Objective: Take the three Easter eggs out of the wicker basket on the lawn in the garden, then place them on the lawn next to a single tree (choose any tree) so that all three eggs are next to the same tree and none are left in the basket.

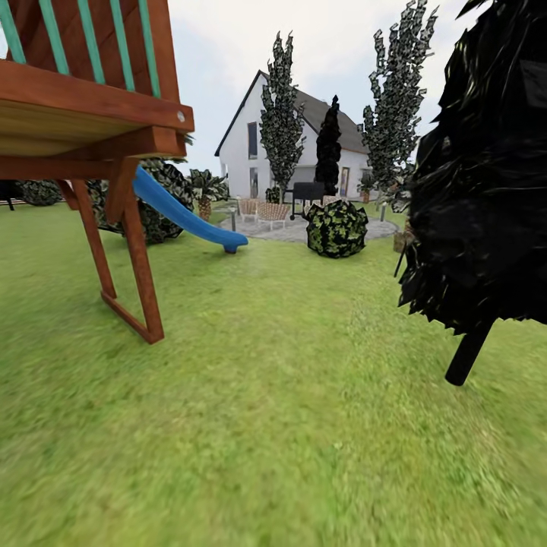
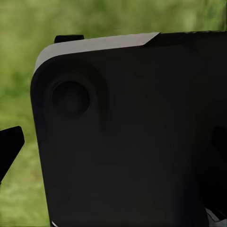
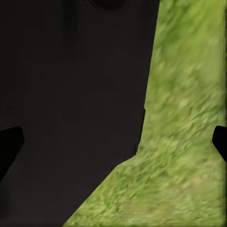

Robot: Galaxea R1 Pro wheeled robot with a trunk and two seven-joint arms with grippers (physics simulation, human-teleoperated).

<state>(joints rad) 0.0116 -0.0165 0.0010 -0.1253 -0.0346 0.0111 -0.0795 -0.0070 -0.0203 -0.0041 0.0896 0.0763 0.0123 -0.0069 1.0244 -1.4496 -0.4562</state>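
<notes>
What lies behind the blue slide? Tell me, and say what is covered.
Behind the blue slide stands a dark leafy bush, partly covered by the slide and the wooden play frame. Further back stands a small palm.

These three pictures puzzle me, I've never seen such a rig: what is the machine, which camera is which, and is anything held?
It is a simulated wheeled robot with two arms, driven by a person. The big picture comes from its head camera, looking over the lawn toward a wooden play frame with a blue slide, a near-black conifer, a round bush and a white house. The other two pictures come from cameras near each pincer; dark robot body blocks much of both, with grass behind. Each pincer looks open, fingertips at the edges, holding nothing.
</notes>
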